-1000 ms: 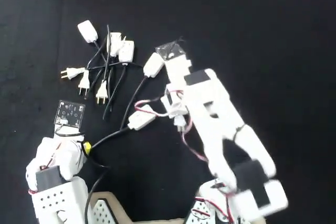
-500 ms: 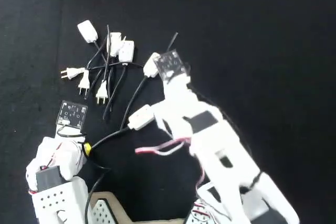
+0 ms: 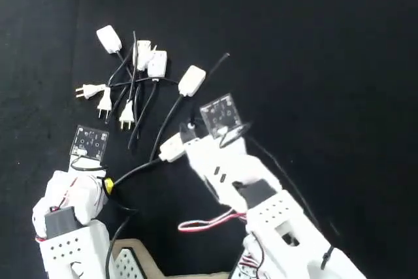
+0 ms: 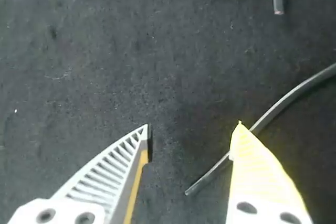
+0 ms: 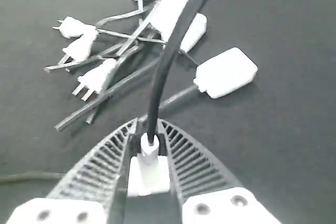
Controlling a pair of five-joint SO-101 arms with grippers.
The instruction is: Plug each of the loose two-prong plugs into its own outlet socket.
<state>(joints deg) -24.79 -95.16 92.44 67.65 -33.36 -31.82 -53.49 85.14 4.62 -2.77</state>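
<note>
My right gripper (image 5: 148,124) is shut on a small white plug (image 5: 149,169); its black cord (image 5: 173,45) rises stiffly toward the pile, and its prongs are hidden between the fingers. In the high view the right arm (image 3: 228,161) stands mid-table, just short of a white socket (image 3: 191,80). A second white socket (image 3: 173,147) lies beside the arm. Loose two-prong plugs (image 3: 104,99) and more sockets (image 3: 149,60) lie tangled at the far left. My left gripper (image 4: 191,129) hangs open over the black cloth, with a thin black cord (image 4: 273,111) passing by its yellow finger.
The table is covered in black cloth (image 3: 326,63), bare across its right half. The left arm (image 3: 72,194) sits at the near left corner. A black cable (image 3: 134,171) runs from the near socket toward the front edge. Red and white wires (image 3: 202,223) loop off the right arm.
The right arm has risen and shifted slightly left, carrying the plug and its cord along. The left arm has kept still.
</note>
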